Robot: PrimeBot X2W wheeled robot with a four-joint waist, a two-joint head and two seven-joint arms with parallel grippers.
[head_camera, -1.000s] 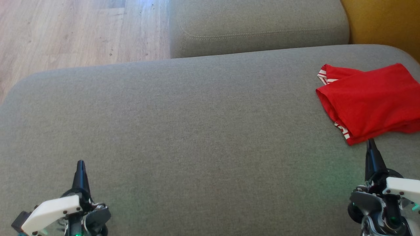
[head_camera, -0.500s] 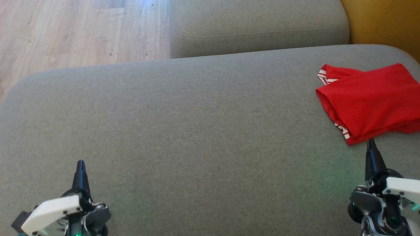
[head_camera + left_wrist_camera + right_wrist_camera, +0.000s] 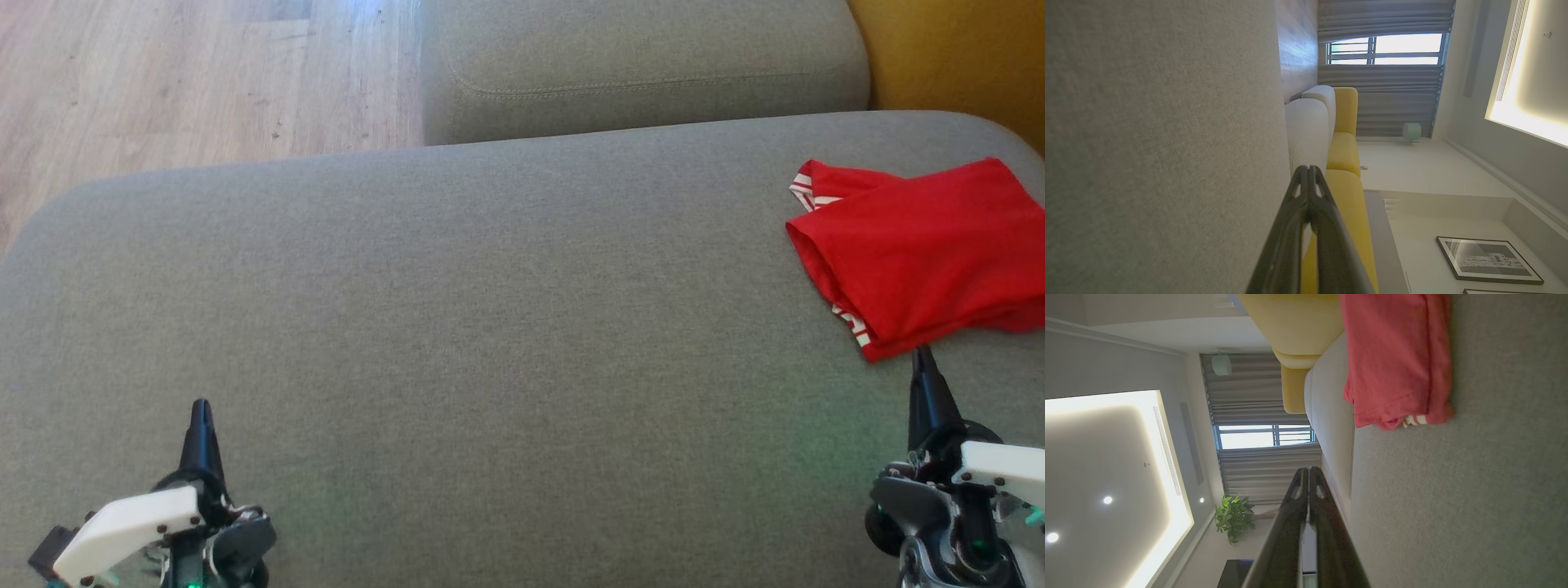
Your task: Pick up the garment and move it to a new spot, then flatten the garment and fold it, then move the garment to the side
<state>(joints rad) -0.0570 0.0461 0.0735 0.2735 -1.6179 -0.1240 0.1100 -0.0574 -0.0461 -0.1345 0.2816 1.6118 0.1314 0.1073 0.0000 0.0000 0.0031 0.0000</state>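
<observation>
Tapered black fingers (image 3: 201, 433), white housings (image 3: 124, 527) — green LEDs (image 3: 976, 545)

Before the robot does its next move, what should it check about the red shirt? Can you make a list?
1. Garment lies on the grey cushion, toward its right side: ok.
2. Garment looks folded in layers, striped trim peeking out: ok.
3. Right gripper shut, holding nothing, tip close to the garment's near edge: ok.
4. Left gripper shut, holding nothing, far from the garment: ok.
5. Jaws open for a new grab: not ok, both are shut.
6. Garment's far right edge wholly on the cushion: cannot tell, the head view cuts it off.
</observation>
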